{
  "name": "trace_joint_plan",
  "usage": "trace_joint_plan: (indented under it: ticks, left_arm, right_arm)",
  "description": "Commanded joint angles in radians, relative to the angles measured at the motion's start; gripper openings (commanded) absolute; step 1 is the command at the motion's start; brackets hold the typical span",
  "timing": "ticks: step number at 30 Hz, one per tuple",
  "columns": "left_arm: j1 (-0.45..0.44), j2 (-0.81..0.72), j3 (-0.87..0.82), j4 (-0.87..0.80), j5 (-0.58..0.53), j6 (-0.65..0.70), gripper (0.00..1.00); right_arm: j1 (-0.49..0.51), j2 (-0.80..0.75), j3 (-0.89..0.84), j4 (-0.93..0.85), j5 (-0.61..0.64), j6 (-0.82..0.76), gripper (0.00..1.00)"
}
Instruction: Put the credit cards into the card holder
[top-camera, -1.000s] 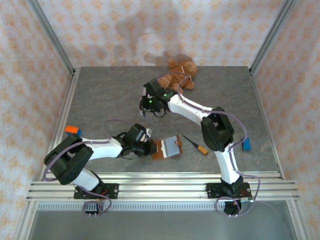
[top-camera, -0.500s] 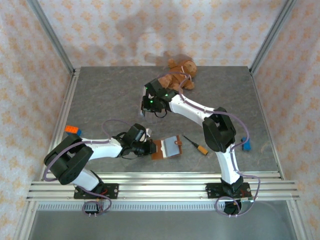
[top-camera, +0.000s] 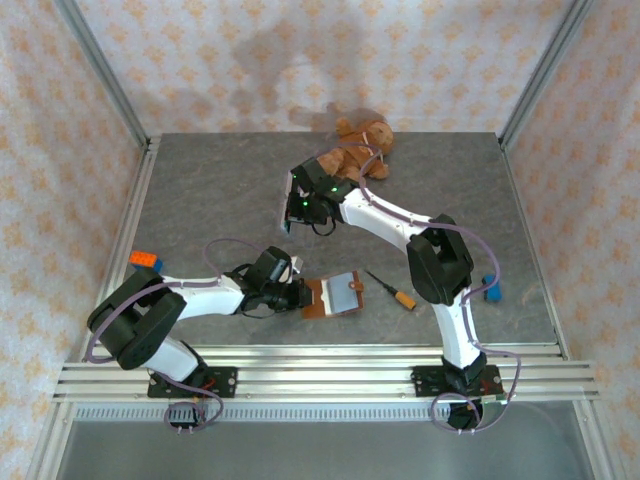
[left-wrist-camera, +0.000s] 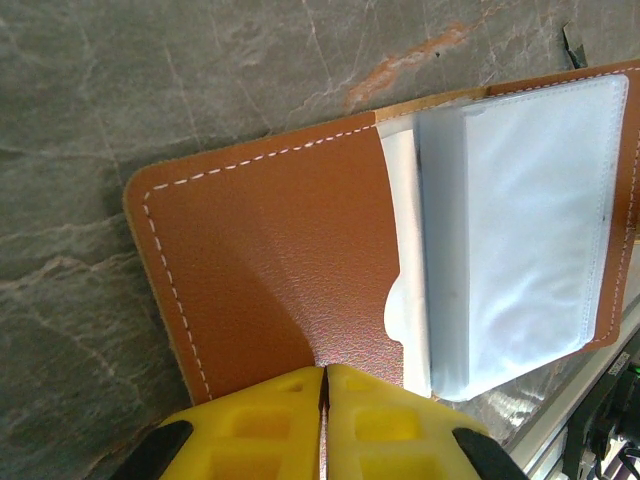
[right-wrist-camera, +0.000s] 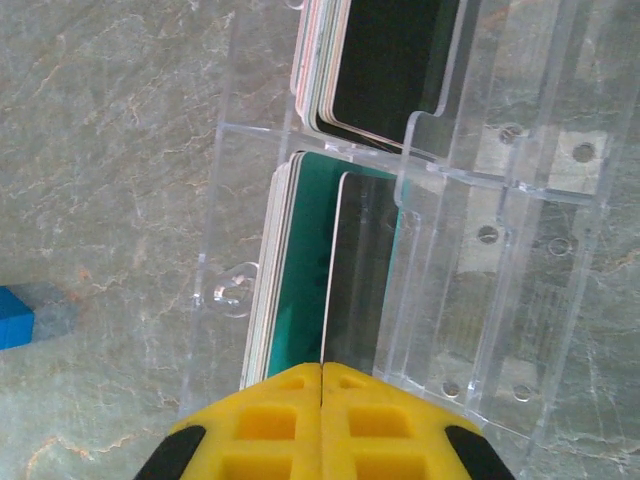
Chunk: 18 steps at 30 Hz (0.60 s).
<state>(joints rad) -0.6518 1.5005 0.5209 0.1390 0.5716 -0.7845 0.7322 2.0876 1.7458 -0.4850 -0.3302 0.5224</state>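
The card holder (top-camera: 337, 295) lies open near the front edge, brown leather (left-wrist-camera: 290, 250) with pale inner pockets (left-wrist-camera: 520, 230). My left gripper (top-camera: 303, 295) (left-wrist-camera: 325, 372) is shut on the edge of its left flap. The credit cards stand in a clear plastic rack (right-wrist-camera: 470, 250): a teal stack (right-wrist-camera: 300, 250) and black cards (right-wrist-camera: 385, 60) in the slot beyond. My right gripper (top-camera: 288, 221) (right-wrist-camera: 322, 368) is shut on the near edge of one dark card (right-wrist-camera: 358, 270) standing beside the teal stack.
A brown teddy bear (top-camera: 358, 150) lies at the back, just behind the right arm. A screwdriver with an orange handle (top-camera: 393, 290) lies right of the wallet. A blue block (top-camera: 491, 290) (right-wrist-camera: 25, 315) sits at the right and an orange-and-blue block (top-camera: 145, 262) at the left.
The right arm has shifted slightly, its gripper edging to the right. The left arm and the wallet have not moved.
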Motion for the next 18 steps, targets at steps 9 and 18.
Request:
trace_joint_plan:
  ticks: [9,18]
  left_arm:
    - [0.012,0.003,0.011,-0.035,-0.004,0.010,0.12]
    - [0.012,0.011,0.011,-0.027,0.001,0.008,0.12]
  right_arm:
    - [0.002,0.029,0.058,-0.124,0.092,-0.045,0.06]
    - [0.010,0.076,0.114,-0.175,0.112,-0.056,0.14]
